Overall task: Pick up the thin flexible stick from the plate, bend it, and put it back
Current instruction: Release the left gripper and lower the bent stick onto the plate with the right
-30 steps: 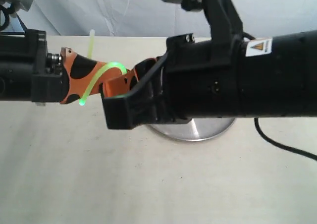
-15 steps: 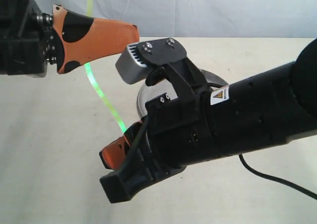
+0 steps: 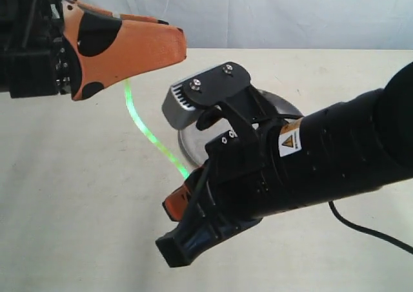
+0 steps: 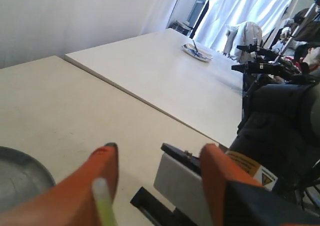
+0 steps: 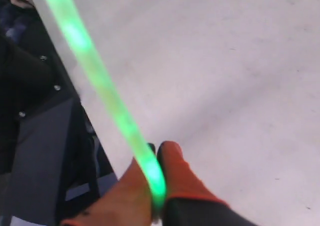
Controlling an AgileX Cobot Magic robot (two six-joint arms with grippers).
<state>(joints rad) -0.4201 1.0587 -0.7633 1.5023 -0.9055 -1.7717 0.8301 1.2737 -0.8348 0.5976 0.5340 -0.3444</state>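
Observation:
The thin flexible stick (image 3: 145,132) glows green and runs in a gentle curve above the table, from under my left gripper (image 3: 178,43) down to my right gripper (image 3: 184,190). The right gripper (image 5: 156,149) is shut on the stick (image 5: 100,81) near one end. In the left wrist view the left gripper (image 4: 157,158) has its orange fingers wide apart. The stick's pale end (image 4: 102,196) lies against one finger (image 4: 97,173). The silvery plate (image 3: 187,140) sits on the table, mostly hidden behind the right arm; its rim (image 4: 27,168) also shows in the left wrist view.
A black cable (image 3: 368,230) trails over the table at the right. Beyond this table stands a second table with a small dish (image 4: 197,51) on it. Past that are seated people and other equipment (image 4: 280,66). A pale curtain hangs behind.
A second ago the grippers were close together with the stick arched between them. They have since drawn apart, the right one going low with its end. The stick is now nearly straight.

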